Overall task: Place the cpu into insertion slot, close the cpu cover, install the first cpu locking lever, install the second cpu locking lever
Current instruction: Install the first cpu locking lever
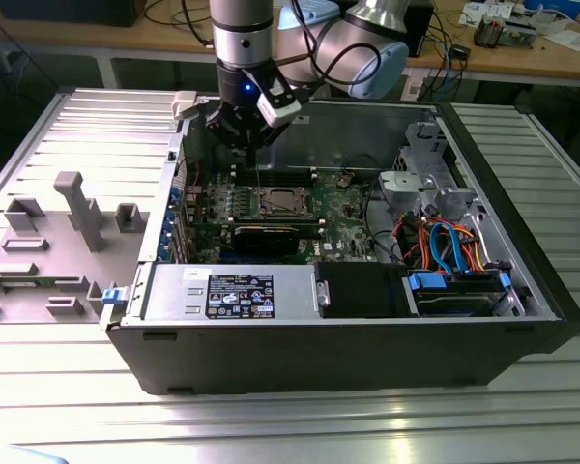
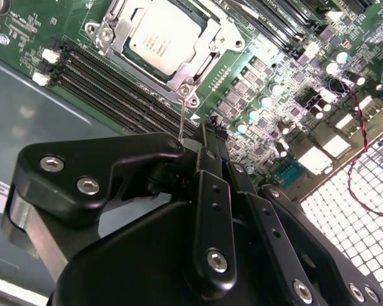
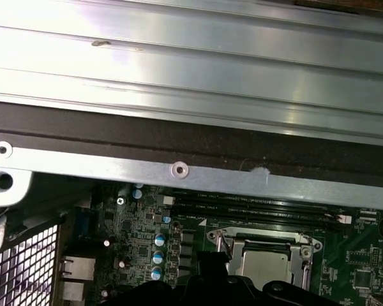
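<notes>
The matte black pincer [image 2: 193, 143] is shut next to a thin wiry locking lever [image 2: 180, 118], tips half hidden, beside the dull silver cpu [image 2: 163, 38] lying under its shiny cpu cover [image 2: 179, 78].

In the first wrist view the cpu [image 3: 268, 268] runs off the picture's edge, partly behind the gripper [image 3: 212, 271]. In the exterior view the cpu cover [image 1: 262, 202] is too small to tell whether it is latched.
</notes>
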